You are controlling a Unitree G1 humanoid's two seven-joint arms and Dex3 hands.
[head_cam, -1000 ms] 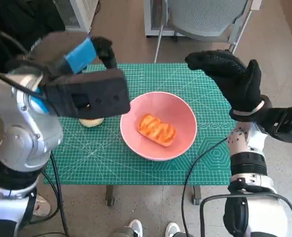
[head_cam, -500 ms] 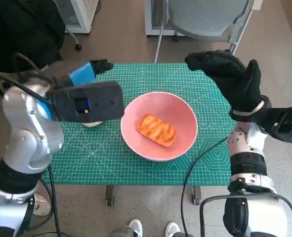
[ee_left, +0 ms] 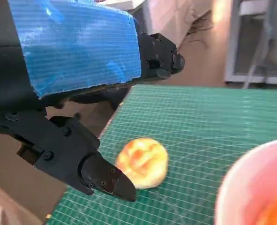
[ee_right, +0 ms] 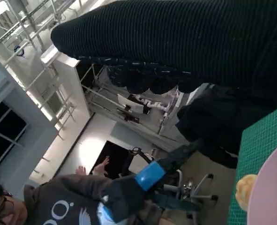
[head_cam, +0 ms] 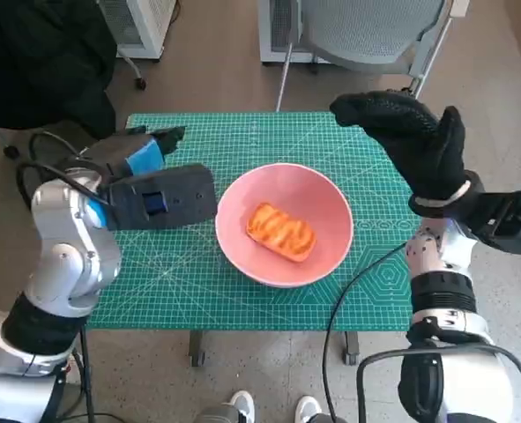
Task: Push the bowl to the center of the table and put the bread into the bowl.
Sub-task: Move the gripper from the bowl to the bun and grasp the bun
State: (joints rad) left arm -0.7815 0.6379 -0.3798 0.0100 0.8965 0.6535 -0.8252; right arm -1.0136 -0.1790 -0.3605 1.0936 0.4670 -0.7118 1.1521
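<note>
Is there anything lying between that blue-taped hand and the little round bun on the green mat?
Nothing visible does. The left hand hangs open above the pale round bread bun, with only bare green cutting mat around it. The pink bowl sits beside, already holding a glazed pastry.

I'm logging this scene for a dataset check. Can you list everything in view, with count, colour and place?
Bowl: one, pink, near the middle of the table.
Bread: one, orange-brown, glazed, lying inside the bowl.
Bun: one, pale yellow, on the mat to the bowl's left, under the left hand; hidden in the head view.
Cutting mat: one, green with a grid, covering the table.
Chair: one, grey, beyond the table.
Person: one, in a grey top, seen in the right wrist view.
Shoes: two, white, on the floor at the near edge.
Left hand: black with blue tape, over the mat's left part, holding nothing.
Right hand: black glove, raised over the mat's right part, fingers spread.
</note>
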